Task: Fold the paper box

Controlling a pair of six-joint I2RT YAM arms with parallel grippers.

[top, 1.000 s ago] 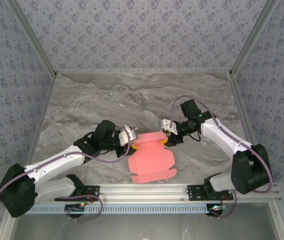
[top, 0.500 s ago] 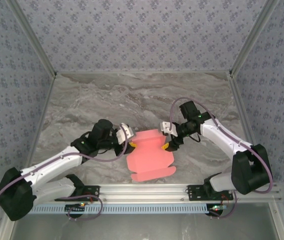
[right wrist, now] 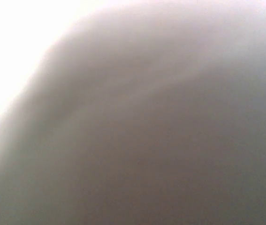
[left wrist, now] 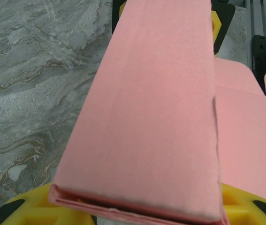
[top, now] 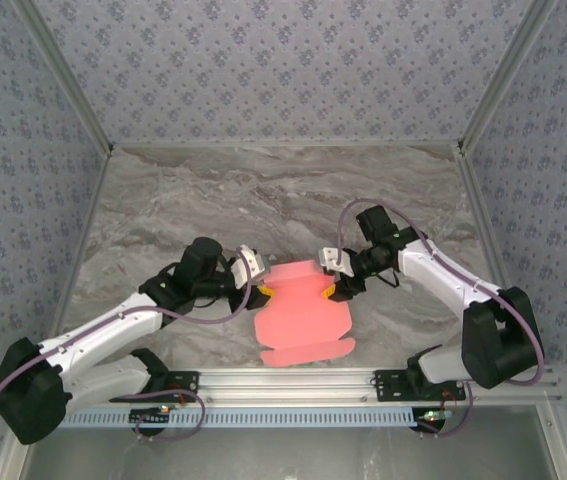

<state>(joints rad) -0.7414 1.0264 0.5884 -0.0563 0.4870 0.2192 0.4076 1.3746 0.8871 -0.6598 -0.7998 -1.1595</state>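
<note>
Top external view, near edge first: both arm bases sit on the rail point(top: 283, 380) along the table's point(top: 213, 190) near edge.

Left arm point(top: 113, 330): reaches from the near left corner, forward and inward. The elbow is high above the surface and the wrist turns toward the table's centre.

Right arm point(top: 443, 275): rises from the near right corner, bends over at the elbow and points its wrist inward and slightly down, facing the left arm.

Box point(top: 301, 320): is held above the middle of the table, close to the near edge. Its near part hangs above the surface, with its rounded flaps toward the rail. Its far part is folded up into a raised panel between the two grippers.

Left gripper point(top: 262, 287): meets the left end of the raised panel.

Right gripper point(top: 329, 286): meets the right end of the panel, opposite the left one.

Left wrist view: the folded panel of the box point(left wrist: 156, 117) runs straight away from the camera, doubled at its near end. The left gripper point(left wrist: 137, 213) is clamped on that end, with a yellow pad point(left wrist: 25, 208) at each side. The rest of the sheet hangs in the air to the right, and bare table point(left wrist: 29, 70) shows to the left.

Right gripper state: about half open. The top view does not resolve the jaws, and the right wrist view is blurred.
</note>
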